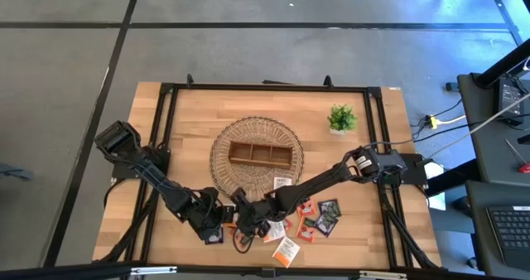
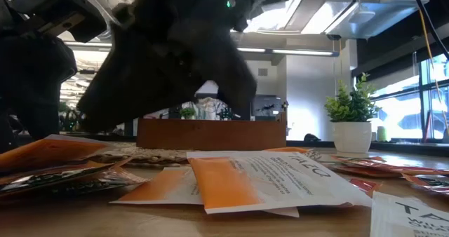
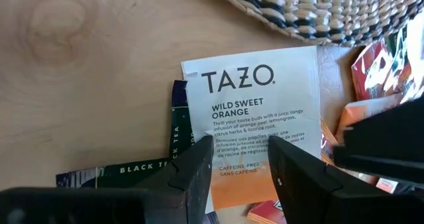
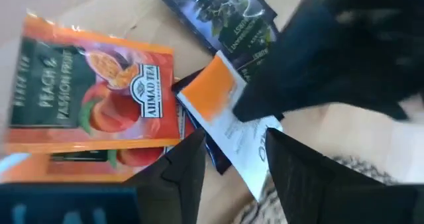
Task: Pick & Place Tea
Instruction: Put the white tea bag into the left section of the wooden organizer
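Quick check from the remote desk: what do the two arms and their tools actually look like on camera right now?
Both arms are black, built of slim jointed links with bulkier housings at the joints. The left tool and the right tool each end in two flat, dark, blunt-tipped fingers with angular edges. Dark cables run from the arm bases along the black table frame. A small white marking shows on the right arm.

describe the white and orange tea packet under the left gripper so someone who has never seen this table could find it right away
Start at the round woven basket in the middle of the wooden table, then go to the pile of tea packets at its near edge. The left gripper hovers open over one packet: white on top, orange at the bottom, printed TAZO Wild Sweet Orange, beside a dark black tea packet.
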`<action>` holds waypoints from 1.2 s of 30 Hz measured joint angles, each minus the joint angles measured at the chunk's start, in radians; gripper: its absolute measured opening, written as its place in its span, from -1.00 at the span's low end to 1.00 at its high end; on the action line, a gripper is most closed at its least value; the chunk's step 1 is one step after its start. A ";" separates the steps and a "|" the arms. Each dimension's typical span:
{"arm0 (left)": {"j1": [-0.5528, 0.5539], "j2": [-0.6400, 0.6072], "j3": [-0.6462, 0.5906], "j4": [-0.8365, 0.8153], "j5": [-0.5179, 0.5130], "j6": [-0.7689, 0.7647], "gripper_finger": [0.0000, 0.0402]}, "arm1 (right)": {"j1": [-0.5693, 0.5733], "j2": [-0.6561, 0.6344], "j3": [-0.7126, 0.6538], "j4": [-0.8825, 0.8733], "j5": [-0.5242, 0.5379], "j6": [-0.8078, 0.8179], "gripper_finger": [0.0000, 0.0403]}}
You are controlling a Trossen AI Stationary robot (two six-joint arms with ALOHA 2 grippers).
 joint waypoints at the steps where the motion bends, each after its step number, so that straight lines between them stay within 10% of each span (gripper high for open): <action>1: 0.000 0.000 0.000 0.000 0.000 0.000 -0.28 | 0.000 0.008 0.000 0.002 0.000 -0.025 -0.24; 36: -0.019 0.000 -0.002 0.022 0.021 0.029 -0.28 | 0.001 0.042 0.000 0.092 0.095 -0.093 -0.59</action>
